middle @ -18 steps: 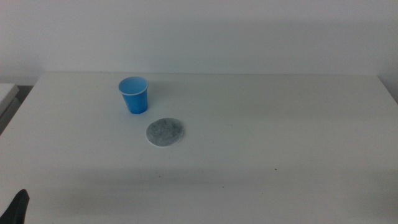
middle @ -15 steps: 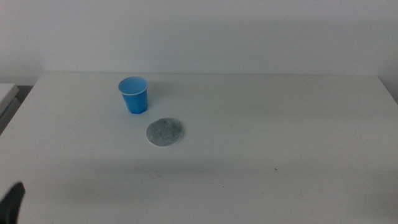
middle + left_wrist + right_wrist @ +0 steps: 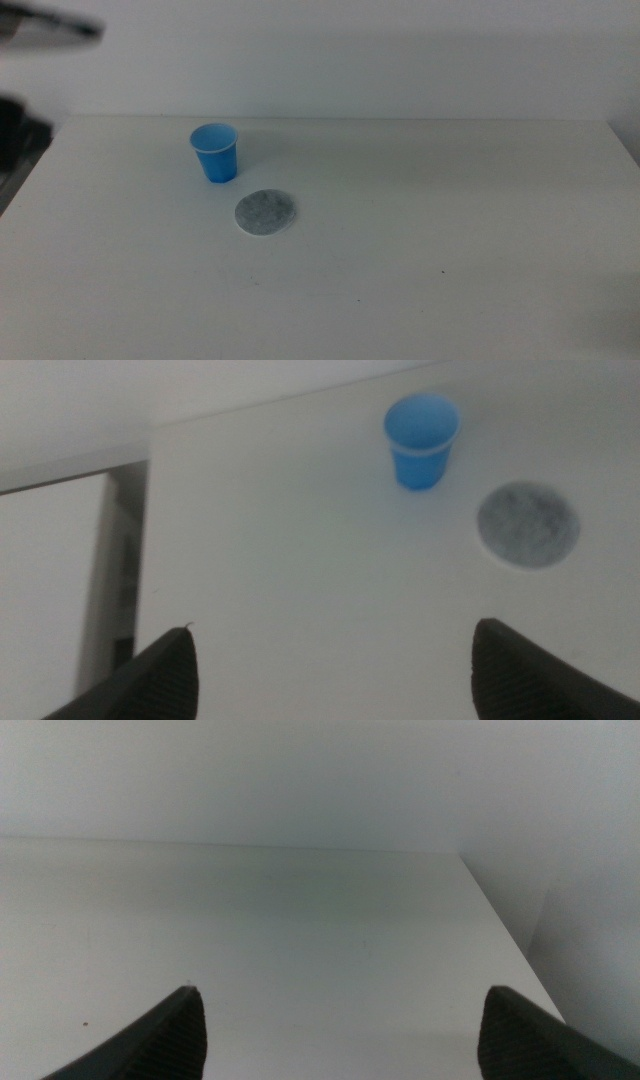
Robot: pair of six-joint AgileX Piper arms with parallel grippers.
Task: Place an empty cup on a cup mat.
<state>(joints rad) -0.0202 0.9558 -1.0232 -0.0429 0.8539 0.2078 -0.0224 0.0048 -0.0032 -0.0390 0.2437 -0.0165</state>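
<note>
The blue cup (image 3: 215, 152) stands upright and empty on the white table, at the back left. The grey cup mat (image 3: 266, 212) lies flat just in front and to the right of it, apart from it. The left wrist view shows both from above: the cup (image 3: 421, 440) and the cup mat (image 3: 528, 524). My left gripper (image 3: 337, 628) is open and empty, high over the table's left side, well short of the cup. My right gripper (image 3: 342, 990) is open and empty over bare table and is out of the middle view.
A blurred dark part of the left arm (image 3: 50, 28) shows at the top left of the middle view. The table's left edge (image 3: 148, 560) borders a dark gap. The table's far right corner (image 3: 462, 858) meets the wall.
The dark left gripper tip at the bottom left corner of the middle view has gone. Blurred dark arm parts now show at the top left. The cup and the mat have not moved.
</note>
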